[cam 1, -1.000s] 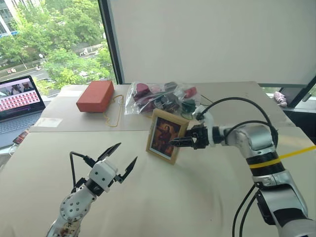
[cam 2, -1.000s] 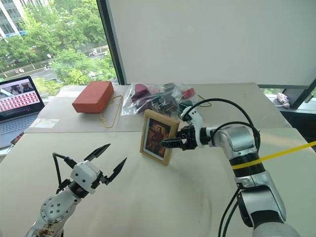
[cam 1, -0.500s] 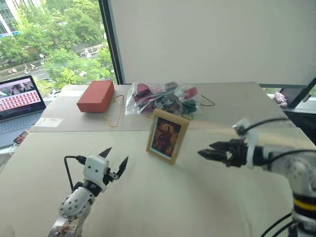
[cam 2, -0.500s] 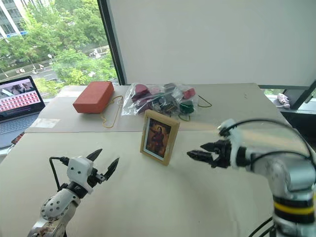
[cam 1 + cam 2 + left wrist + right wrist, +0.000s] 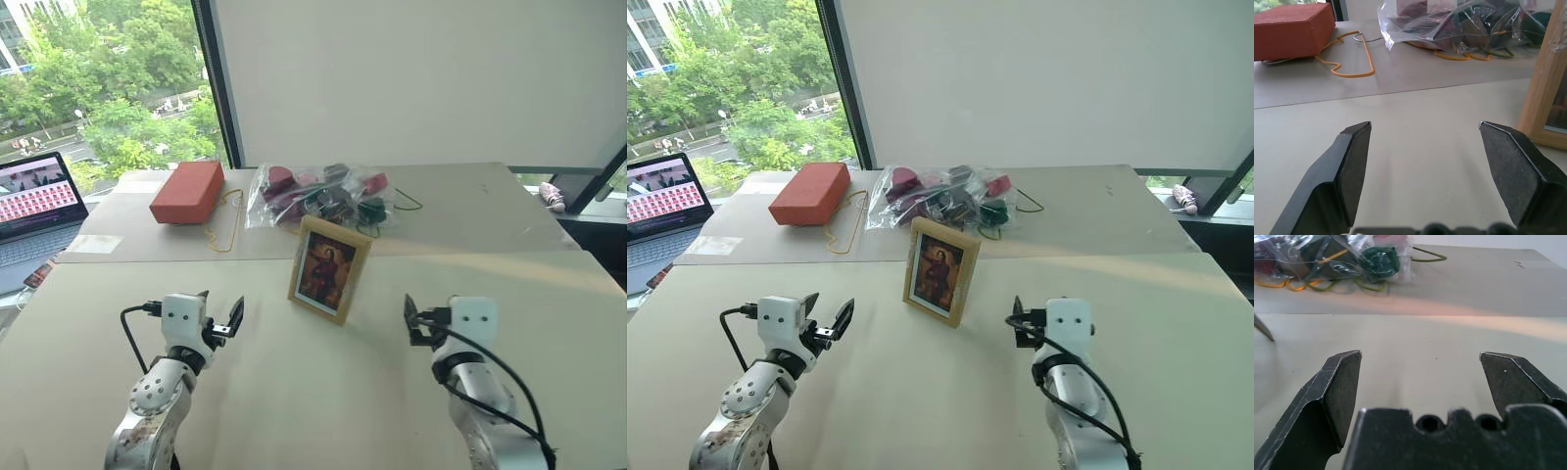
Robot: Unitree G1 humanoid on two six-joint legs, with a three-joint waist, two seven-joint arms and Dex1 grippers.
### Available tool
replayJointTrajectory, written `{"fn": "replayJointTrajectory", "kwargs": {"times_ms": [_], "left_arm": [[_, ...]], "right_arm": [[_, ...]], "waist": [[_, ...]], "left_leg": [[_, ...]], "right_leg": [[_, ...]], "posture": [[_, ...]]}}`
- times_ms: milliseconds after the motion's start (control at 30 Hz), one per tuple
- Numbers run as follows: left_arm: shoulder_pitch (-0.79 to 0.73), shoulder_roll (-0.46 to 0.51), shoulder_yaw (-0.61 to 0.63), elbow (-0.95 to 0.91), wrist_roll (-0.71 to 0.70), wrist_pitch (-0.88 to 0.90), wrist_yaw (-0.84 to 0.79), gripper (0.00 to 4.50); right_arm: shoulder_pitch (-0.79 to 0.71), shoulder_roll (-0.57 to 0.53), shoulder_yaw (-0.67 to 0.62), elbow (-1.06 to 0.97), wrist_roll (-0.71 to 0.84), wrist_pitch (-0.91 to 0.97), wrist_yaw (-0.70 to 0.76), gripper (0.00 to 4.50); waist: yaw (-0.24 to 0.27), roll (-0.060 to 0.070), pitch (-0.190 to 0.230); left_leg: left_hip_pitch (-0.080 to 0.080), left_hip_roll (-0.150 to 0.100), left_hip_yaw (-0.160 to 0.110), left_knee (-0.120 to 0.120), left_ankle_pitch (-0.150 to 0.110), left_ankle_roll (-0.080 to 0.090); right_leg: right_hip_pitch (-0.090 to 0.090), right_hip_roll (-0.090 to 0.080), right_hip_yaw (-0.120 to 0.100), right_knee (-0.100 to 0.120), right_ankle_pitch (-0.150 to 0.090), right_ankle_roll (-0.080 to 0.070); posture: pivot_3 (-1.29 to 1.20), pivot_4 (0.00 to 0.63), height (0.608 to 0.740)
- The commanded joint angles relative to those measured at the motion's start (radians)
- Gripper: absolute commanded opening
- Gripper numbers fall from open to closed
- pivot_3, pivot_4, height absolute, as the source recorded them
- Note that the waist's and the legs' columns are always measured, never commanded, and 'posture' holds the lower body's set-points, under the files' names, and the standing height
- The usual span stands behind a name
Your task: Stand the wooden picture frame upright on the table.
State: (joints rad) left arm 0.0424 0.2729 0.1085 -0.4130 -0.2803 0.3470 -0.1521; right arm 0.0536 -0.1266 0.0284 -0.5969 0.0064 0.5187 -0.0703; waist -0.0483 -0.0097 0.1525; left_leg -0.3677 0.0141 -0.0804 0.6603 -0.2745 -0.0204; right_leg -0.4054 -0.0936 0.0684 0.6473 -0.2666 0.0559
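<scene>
The wooden picture frame (image 5: pixel 330 269) stands upright on the beige table (image 5: pixel 323 401), slightly tilted back, its dark reddish portrait facing me. My left gripper (image 5: pixel 223 313) hovers low over the table to the frame's near left, open and empty. In the left wrist view its fingers (image 5: pixel 1347 166) are spread wide, and the frame's light-wood edge (image 5: pixel 1547 83) rises just beyond the right-hand one. My right gripper (image 5: pixel 416 323) is at the frame's near right, clear of it, open and empty. The right wrist view shows that gripper (image 5: pixel 1420 355) over bare tabletop.
A red-orange block (image 5: pixel 188 190) lies at the back left with an orange cord (image 5: pixel 227 225) beside it. A clear plastic bag (image 5: pixel 318 194) of small items sits right behind the frame. A laptop (image 5: pixel 34 201) is open at the far left.
My right gripper has drawn back from the frame's right edge to the near right and now points forward. My left gripper has turned level and shifted slightly left. The frame stays standing.
</scene>
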Motion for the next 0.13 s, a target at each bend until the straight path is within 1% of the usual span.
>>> {"fn": "replayJointTrajectory", "kwargs": {"times_ms": [33, 133], "left_arm": [[-0.015, -0.004, 0.003, -0.006, 0.017, -0.024, -0.006, 3.82], [-0.018, -0.007, -0.002, -0.005, 0.025, -0.024, -0.009, 3.82]], "right_arm": [[-0.007, 0.002, -0.012, 0.005, -0.017, -0.057, 0.007, 4.48], [0.0, 0.005, -0.02, 0.016, -0.01, -0.062, 0.014, 4.48]], "waist": [[0.002, 0.0, 0.0], [0.003, 0.0, 0.0]], "left_leg": [[0.0, 0.0, 0.0, 0.0, 0.0, 0.0], [-0.001, 0.0, 0.0, 0.0, 0.0, 0.0]], "right_leg": [[0.0, 0.0, 0.0, 0.0, 0.0, 0.0], [0.0, 0.0, 0.0, -0.001, 0.0, 0.0]], "posture": [[0.0, 0.15, 0.74], [0.0, 0.15, 0.74]]}}
